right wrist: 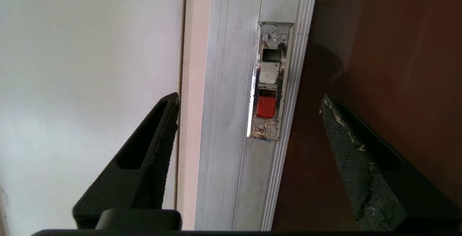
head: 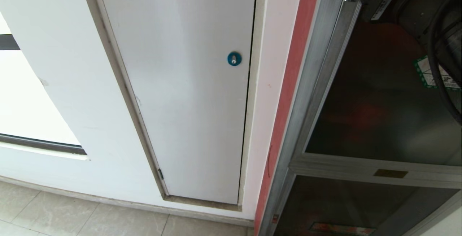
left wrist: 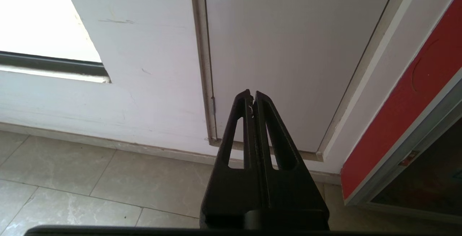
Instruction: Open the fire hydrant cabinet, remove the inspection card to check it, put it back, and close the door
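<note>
Fire hydrant cabinet (head: 317, 95) stands at right of the head view, set in the wall beside a plain white panel (head: 187, 95) carrying one blue round lock (head: 234, 58). Cabinet frame is silver aluminium with a red strip along its left edge. Two dark tinted glass panels counted: the larger upper door (head: 382, 109), closed, with one green-bordered white sticker (head: 429, 71), and one smaller lower panel (head: 346, 207).

One metal latch plate with one small red latch (right wrist: 266, 106) sits on the door's frame edge.

Right end effector (right wrist: 249, 102): fingers spread wide, empty, hovering in front of the latch.

Left end effector (left wrist: 252, 97): fingers closed together, empty, pointing at the white panel's lower corner above the tiled floor (left wrist: 90, 192).
</note>
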{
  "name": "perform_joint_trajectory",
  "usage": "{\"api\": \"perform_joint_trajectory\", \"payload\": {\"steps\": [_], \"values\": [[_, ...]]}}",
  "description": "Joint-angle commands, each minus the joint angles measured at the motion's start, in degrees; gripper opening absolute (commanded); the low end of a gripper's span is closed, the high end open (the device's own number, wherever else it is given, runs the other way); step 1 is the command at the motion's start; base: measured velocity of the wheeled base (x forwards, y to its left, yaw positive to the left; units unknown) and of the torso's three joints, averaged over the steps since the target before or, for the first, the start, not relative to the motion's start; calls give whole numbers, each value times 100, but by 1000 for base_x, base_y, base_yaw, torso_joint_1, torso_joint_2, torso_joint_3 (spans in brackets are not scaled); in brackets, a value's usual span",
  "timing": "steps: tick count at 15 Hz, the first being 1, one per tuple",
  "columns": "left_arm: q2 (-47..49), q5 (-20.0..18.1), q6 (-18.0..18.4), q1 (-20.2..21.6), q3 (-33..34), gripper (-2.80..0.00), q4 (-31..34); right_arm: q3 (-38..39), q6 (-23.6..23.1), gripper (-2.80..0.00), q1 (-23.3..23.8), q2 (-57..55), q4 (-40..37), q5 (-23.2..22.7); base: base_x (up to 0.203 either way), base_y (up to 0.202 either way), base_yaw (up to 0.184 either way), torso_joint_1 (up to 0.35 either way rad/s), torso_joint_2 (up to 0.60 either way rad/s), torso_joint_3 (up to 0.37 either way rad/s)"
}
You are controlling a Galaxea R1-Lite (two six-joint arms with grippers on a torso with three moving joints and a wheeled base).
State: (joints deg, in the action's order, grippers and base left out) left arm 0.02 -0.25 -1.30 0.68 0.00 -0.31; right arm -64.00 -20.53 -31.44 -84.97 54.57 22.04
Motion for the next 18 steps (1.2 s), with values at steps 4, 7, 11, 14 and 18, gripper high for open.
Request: {"api": "perform_joint_trajectory", "payload": {"steps": [4,7,11,14,18], "values": [[-2,-1,-3,2,0,-280,-4,-505,-130,0,20,-432,45,69,0,0,0,0,0,0],[-2,-1,-2,2,0,-280,-4,-605,-171,0,24,-503,47,241,0,0,0,0,0,0],[-2,-1,-2,2,0,-280,-4,-638,-165,0,39,-616,141,465,0,0,0,0,0,0],[-2,-1,-8,2,0,-280,-4,-684,-150,0,193,-635,177,521,0,0,0,0,0,0],[-1,-1,-2,2,0,-280,-4,-745,-135,0,331,-635,177,528,0,0,0,0,0,0]]}}
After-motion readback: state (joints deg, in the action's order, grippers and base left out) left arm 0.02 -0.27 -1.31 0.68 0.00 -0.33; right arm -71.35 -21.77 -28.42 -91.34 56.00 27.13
